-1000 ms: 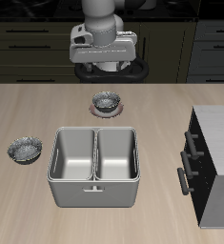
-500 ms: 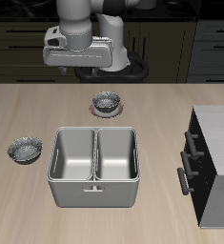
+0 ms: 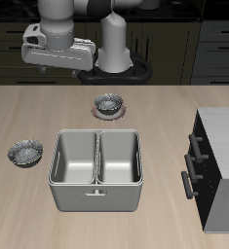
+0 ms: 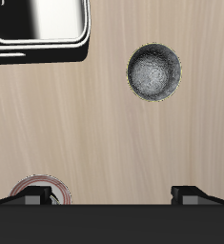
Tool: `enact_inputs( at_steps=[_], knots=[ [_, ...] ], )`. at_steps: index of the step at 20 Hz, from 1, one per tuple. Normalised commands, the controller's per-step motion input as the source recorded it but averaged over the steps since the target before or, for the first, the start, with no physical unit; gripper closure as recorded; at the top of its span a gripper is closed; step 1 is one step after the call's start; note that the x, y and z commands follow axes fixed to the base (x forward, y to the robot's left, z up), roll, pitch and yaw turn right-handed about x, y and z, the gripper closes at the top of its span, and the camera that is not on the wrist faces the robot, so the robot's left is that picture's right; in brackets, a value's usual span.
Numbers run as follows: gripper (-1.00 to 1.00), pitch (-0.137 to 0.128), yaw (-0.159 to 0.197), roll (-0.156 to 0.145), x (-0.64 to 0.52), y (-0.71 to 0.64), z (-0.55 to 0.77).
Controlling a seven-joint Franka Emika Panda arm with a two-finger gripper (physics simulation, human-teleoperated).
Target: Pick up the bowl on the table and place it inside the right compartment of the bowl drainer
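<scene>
The bowl is small, grey and speckled, and sits on the wooden table beside the bowl drainer, on the side of its left compartment. My gripper hangs high above the table's back part, well away from the bowl. In the wrist view the bowl lies on bare wood, and a corner of the bowl drainer shows beside it. My gripper is open, its fingertips wide apart with nothing between them.
A look-alike bowl on a light saucer stands behind the drainer; its rim shows by one fingertip. A black-and-white cabinet with handles stands at the table's right side. Dark kitchen cabinets run along the back.
The gripper has swung sideways along the table's back, from above the saucered bowl toward the side where the bowl sits, staying high and open.
</scene>
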Motion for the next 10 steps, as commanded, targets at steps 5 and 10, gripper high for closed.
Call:
enact_inputs(
  at_steps=[5, 10],
  knots=[
    [-1.0, -0.014, -0.012, -0.069, 0.1, -0.54, 0.03],
    [-1.0, -0.009, 0.028, -0.02, 0.08, -0.3, -0.02]
  ],
)
